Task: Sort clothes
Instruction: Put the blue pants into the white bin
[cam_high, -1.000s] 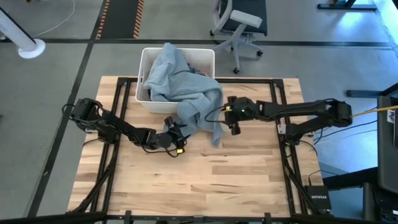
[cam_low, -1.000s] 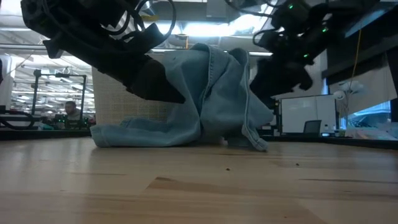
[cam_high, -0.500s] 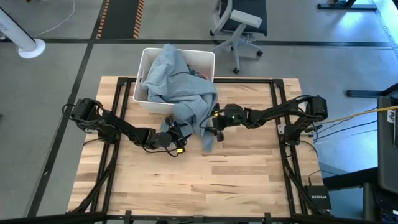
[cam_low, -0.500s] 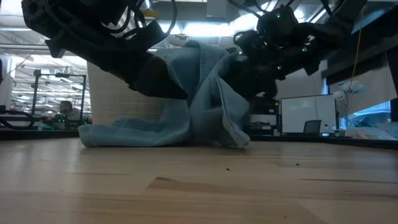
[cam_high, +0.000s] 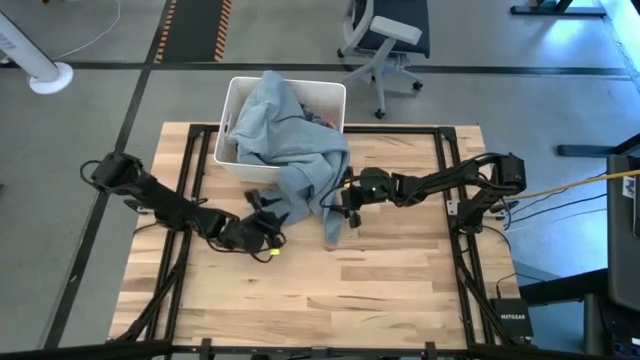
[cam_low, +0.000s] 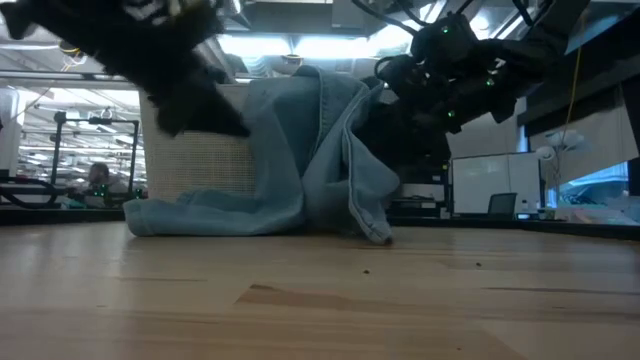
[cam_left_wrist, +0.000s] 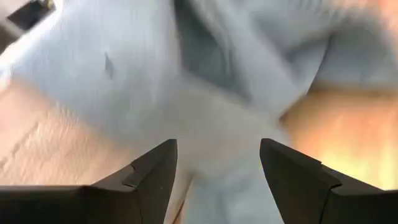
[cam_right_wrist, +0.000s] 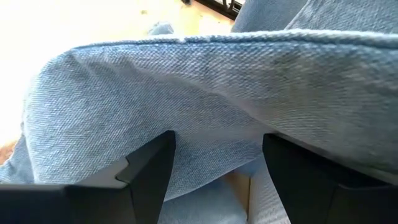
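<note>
A grey shop floor with a rolling office chair (cam_high: 385, 40) at twelve o'clock surrounds my pale wooden worktop (cam_high: 320, 290), which is bare across its near half.

The light blue denim piece (cam_high: 295, 150) is the largest thing here. It spills out of the white bin (cam_high: 232, 110) standing at the worktop's twelve o'clock edge, drapes over the bin's near wall and trails down onto the wood toward the centre. In the low view it hangs as a tall fold against the bin's front, with a flatter part lying on the boards. Darker fabric (cam_high: 318, 112) peeks out inside the bin beside the denim; I cannot tell which garment it is.

My right arm reaches in from three o'clock. My right pincer (cam_high: 345, 196) is pushed against the hanging denim at its three o'clock side, fingers spread, with a thick denim fold (cam_right_wrist: 205, 93) lying across the gap between them.

My left arm comes from nine o'clock. My left pincer (cam_high: 266, 238) sits at about nine o'clock of the denim's trailing end, fingers spread, nothing pinched, the cloth (cam_left_wrist: 205, 112) just ahead of the tips.
</note>
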